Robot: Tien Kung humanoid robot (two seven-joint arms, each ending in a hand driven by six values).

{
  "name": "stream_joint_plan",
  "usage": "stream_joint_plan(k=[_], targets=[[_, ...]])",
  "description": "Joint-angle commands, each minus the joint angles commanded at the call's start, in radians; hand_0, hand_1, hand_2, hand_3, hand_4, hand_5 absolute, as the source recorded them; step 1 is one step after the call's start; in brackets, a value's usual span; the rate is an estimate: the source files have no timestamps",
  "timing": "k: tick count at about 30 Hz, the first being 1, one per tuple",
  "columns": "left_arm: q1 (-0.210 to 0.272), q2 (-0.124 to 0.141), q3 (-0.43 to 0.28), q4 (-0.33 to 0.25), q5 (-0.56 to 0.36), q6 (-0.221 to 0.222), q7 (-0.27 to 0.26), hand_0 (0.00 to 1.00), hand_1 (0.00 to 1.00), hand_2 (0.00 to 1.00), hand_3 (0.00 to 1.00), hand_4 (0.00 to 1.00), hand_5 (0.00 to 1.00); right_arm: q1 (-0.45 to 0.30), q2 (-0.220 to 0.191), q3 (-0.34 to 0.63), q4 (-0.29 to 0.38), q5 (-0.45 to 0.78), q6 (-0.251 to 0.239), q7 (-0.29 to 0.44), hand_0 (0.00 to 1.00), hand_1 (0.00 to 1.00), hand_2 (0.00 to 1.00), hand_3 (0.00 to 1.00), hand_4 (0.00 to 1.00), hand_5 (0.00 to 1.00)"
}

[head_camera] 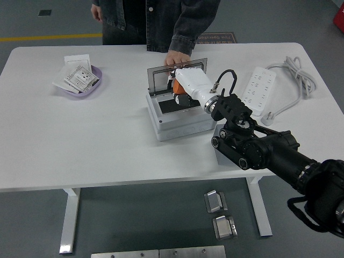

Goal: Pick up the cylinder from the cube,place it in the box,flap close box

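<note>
My right hand [177, 95], white-backed on a black arm, reaches from the lower right into the open grey box [172, 124] at the table's middle. Its fingers are curled under the palm on an orange cylinder [175, 88], which shows only as a strip at the hand's left edge, over the box's dark inside. The box's flap [160, 75] stands upright at the back. A person at the far side rests a hand [176, 57] on the table just behind the flap. A grey block [217, 144], perhaps the cube, is mostly hidden behind my forearm. My left arm is out of view.
A purple bowl [92, 90] with small packets sits at the far left. A white power strip [258, 90] with its cable [297, 75] lies at the right. The person's body stands at the table's far edge.
</note>
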Motion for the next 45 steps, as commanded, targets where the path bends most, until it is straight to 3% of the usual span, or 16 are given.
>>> stream_joint_plan(k=[7,8,13,14,19,20,31,32,37,38,45], targets=[[-0.003,0.001,0.003,0.000,-0.001,0.000,-0.001,0.689,0.740,0.705,0.797,0.747,0.440,0.000,0.000,0.007,0.000,-0.028,0.019,0.014,0.096,0.161,0.285,0.271,0.002,0.002],[-0.004,0.001,0.003,0.000,-0.001,0.000,-0.001,0.688,0.739,0.704,0.797,0.746,0.440,0.000,0.000,0.003,-0.001,-0.031,0.017,0.014,0.193,0.230,0.417,0.501,0.267,0.063],[-0.007,0.000,0.006,0.000,-0.001,-0.001,-0.002,0.688,0.739,0.704,0.797,0.746,0.440,-0.002,0.000,-0.015,-0.002,-0.047,0.001,0.012,0.193,0.230,0.417,0.501,0.267,0.063],[-0.007,0.000,0.006,0.000,-0.001,-0.001,-0.002,0.687,0.738,0.702,0.793,0.743,0.439,-0.002,0.000,-0.018,-0.002,-0.051,-0.001,0.010,0.287,0.341,0.484,0.569,0.737,0.153],[-0.009,-0.003,0.010,0.000,-0.003,-0.002,-0.004,0.687,0.738,0.702,0.793,0.743,0.439,-0.003,0.000,-0.028,-0.004,-0.063,-0.006,0.004,0.287,0.341,0.484,0.569,0.737,0.153],[-0.009,-0.003,0.011,0.000,-0.004,-0.002,-0.004,0.687,0.738,0.700,0.792,0.741,0.439,-0.003,0.000,-0.030,-0.004,-0.064,-0.007,0.004,0.310,0.364,0.480,0.551,0.881,0.234],[-0.008,-0.006,0.016,0.000,-0.008,-0.001,-0.007,0.687,0.738,0.698,0.791,0.738,0.438,-0.009,0.000,-0.035,0.000,-0.074,-0.014,0.005,0.347,0.396,0.488,0.550,0.897,0.234],[-0.009,-0.007,0.018,0.000,-0.009,-0.001,-0.008,0.687,0.737,0.694,0.789,0.736,0.438,-0.010,0.000,-0.035,0.000,-0.075,-0.014,0.005,0.531,0.501,0.569,0.573,0.894,0.231],[-0.008,-0.008,0.028,0.000,-0.011,-0.004,-0.010,0.687,0.737,0.694,0.789,0.736,0.438,-0.013,0.000,-0.031,0.003,-0.076,-0.010,0.006,0.531,0.501,0.569,0.573,0.894,0.231],[-0.008,-0.008,0.031,0.000,-0.013,-0.004,-0.011,0.687,0.736,0.690,0.777,0.729,0.434,-0.013,0.000,-0.027,0.003,-0.077,-0.009,0.007,0.605,0.518,0.594,0.588,0.884,0.221],[-0.011,-0.010,0.039,0.000,-0.011,-0.008,-0.013,0.686,0.735,0.682,0.760,0.720,0.426,-0.009,0.000,-0.005,0.003,-0.092,0.001,0.009,0.626,0.515,0.590,0.590,0.887,0.228]])
